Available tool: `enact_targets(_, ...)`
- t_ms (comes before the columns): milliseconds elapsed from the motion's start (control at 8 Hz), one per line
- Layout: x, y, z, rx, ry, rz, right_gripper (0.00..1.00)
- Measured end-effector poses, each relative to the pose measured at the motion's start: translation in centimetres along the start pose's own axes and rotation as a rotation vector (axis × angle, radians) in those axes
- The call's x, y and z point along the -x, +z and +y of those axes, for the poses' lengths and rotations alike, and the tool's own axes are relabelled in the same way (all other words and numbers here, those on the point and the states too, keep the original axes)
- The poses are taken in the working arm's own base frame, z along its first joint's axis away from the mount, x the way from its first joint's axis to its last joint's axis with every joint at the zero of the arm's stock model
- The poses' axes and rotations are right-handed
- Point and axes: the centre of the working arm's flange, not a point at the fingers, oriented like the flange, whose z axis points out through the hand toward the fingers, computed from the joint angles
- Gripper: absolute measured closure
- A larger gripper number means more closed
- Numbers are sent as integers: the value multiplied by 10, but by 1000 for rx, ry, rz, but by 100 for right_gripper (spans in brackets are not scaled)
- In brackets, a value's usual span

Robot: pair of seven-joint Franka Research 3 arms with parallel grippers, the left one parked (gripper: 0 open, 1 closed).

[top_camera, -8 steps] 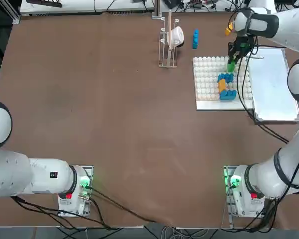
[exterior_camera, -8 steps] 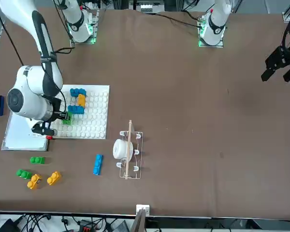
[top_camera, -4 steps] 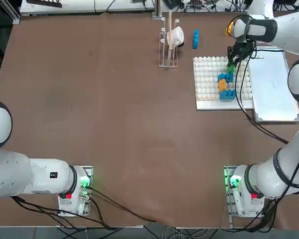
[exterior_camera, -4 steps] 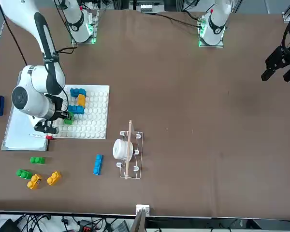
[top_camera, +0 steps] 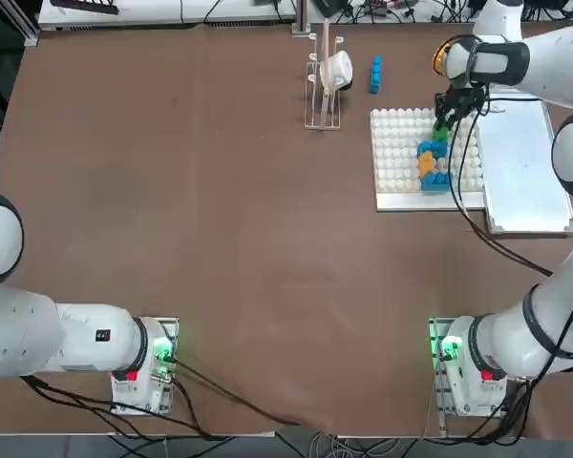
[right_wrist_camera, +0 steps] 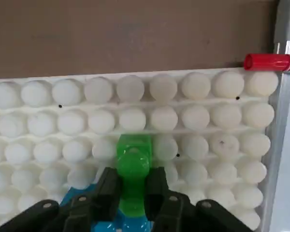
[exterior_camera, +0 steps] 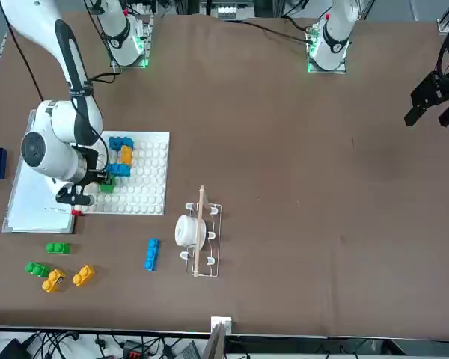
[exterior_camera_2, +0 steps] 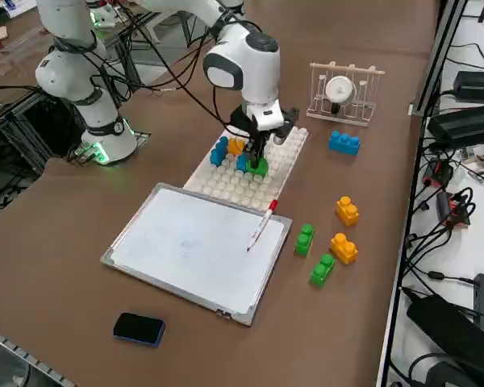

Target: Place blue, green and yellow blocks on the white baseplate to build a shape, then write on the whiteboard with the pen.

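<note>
My right gripper (right_wrist_camera: 133,187) is shut on a green block (right_wrist_camera: 133,166), held low over the white baseplate (right_wrist_camera: 208,116) right beside a blue block (right_wrist_camera: 89,205). Whether the green block touches the studs I cannot tell. From overhead the gripper (top_camera: 444,122) stands at the plate's far right part, just beyond the blue and yellow blocks (top_camera: 432,164) fixed on the baseplate (top_camera: 398,157). The whiteboard (exterior_camera_2: 185,246) lies next to the plate, with the pen (exterior_camera_2: 260,225) on its edge, red end towards the plate. In the wrist view the pen's red end (right_wrist_camera: 269,62) shows beyond the plate.
Loose blocks lie past the plate: two green (exterior_camera_2: 305,239) (exterior_camera_2: 322,270), two yellow (exterior_camera_2: 347,211) (exterior_camera_2: 343,247) and one blue (exterior_camera_2: 344,143). A wire rack with a white cup (exterior_camera_2: 345,91) stands near the blue one. A dark eraser (exterior_camera_2: 139,329) lies beyond the whiteboard.
My right wrist has shifted slightly towards the built blocks on the plate, with the green block still held between its fingers. Nothing else has moved.
</note>
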Motion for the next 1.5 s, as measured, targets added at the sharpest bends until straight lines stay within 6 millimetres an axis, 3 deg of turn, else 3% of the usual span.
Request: enact_targets(1500, 13, 7, 0, -2, -26, 60, 71)
